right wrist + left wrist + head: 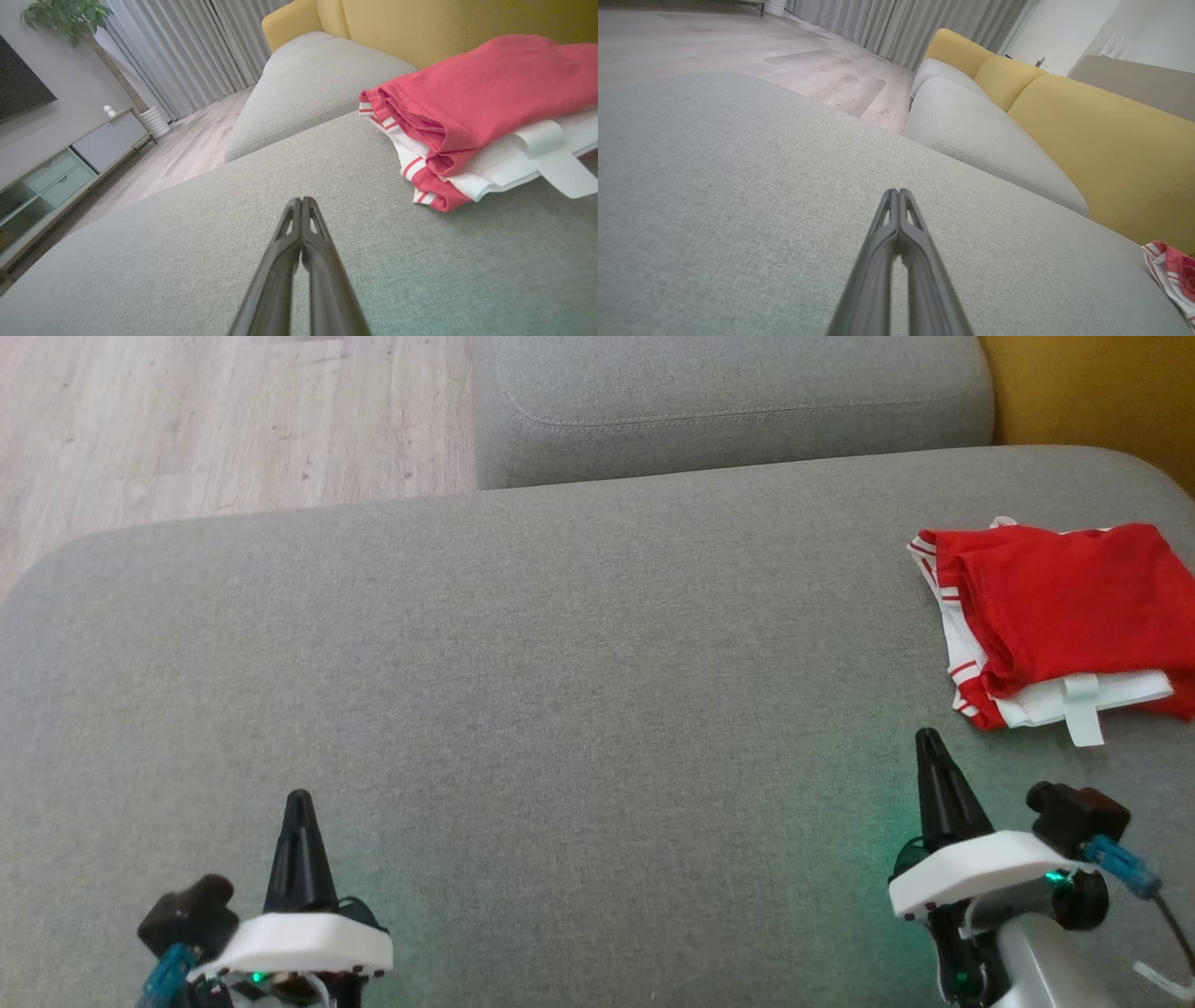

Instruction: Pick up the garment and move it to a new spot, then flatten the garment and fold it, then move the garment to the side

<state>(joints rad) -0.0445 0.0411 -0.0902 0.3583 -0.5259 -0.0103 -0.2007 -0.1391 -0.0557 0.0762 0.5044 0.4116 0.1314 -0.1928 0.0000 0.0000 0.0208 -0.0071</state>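
Red cloth with white, red-striped trim makes up the soft folded garment (1064,607). You will find it at the far right of the grey woven-fabric sofa seat (560,644), close to the yellow sofa back (1092,392).

Expect it to be light and limp. It looks like thin jersey stacked in several loose layers, so it will sag and the layers may slide apart if you lift by one ply alone. The woven seat should grip it a little, so I would lift rather than drag.

For a hold, I would take the rolled red edge on its left side (397,112), where the layers bunch thickest. The near white band would also do, pinched deep enough to catch every layer. Avoid the narrow white fabric tab (1083,714) hanging off the near edge, since pulling on it would probably only unfold the pile.

Both tools are pinched fully together with nothing between the fingers. Your right tool (927,739) sits near the garment's near-left corner without touching it. Your left tool (300,800) is well apart from it, over bare seat.

No brand, label text or other writing can be read; the tab looks blank.
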